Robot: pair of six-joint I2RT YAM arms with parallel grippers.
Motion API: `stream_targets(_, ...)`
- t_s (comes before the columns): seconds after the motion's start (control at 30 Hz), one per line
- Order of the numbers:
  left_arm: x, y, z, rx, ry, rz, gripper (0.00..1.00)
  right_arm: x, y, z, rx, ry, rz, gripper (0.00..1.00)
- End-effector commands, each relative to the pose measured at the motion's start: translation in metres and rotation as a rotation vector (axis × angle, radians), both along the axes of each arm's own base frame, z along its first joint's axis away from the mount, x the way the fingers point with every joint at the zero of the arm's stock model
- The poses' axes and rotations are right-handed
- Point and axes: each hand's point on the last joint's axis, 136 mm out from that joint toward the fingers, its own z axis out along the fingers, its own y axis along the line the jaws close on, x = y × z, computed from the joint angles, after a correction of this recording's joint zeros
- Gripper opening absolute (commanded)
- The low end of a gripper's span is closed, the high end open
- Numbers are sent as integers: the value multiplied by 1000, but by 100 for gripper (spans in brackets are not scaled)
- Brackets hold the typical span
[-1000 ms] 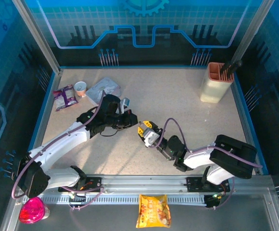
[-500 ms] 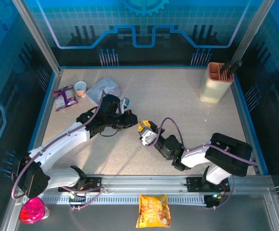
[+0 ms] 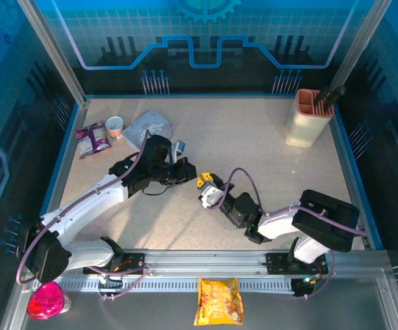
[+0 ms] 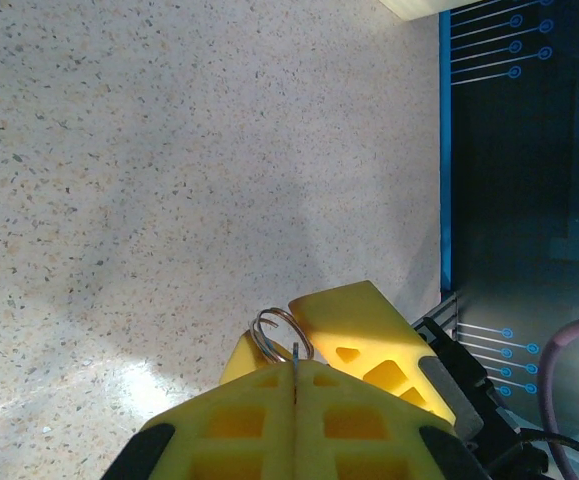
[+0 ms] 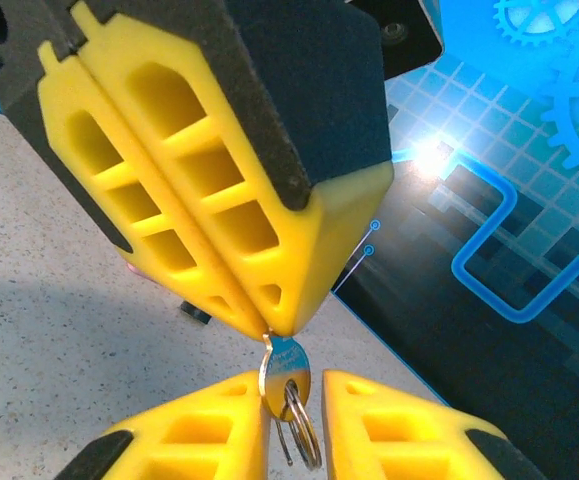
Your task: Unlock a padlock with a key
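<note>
Speckled tabletop (image 3: 253,137), left claw (image 5: 274,322) clenched on key (image 5: 285,378), key head between right claw (image 5: 291,392) narrowly parted fingers (image 5: 369,425)

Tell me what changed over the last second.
The right arm slid a little left, toward the left gripper. The right gripper narrowed its fingers around the head of the key; a slight gap still shows, so it has not clamped yet. The left arm held its place, its gripper shut on the key throughout. Nothing else on the table moved.
</note>
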Motion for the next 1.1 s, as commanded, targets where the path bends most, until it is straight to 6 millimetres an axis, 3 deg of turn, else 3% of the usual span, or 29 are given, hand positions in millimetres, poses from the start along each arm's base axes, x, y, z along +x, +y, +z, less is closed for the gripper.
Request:
stream_targets(0.0,-5,-6,8,-24,28,-28,0,1,3,19,50,-46,-7,18)
stream_targets(0.13,-6,-8,7,-28,38,-36,0,3,6,16,35,-49,-11,16)
stream_targets(0.43,-5,-7,5,-15,25,-32,0,-1,1,19,70,-30,-8,0)
stream_targets(0.53,-3,-6,6,-8,2,-30,14,-3,-5,20,106,-8,-8,0)
stream_targets(0.6,-1,-6,10,-13,-26,-39,17,-6,-8,18,130,14,-3,0)
stream_targets(0.8,9,1,19,-23,-104,-21,41,-9,-18,10,177,116,-1,0)
stream_targets(1.07,17,14,41,-10,-458,-78,46,-16,-25,2,272,418,131,0)
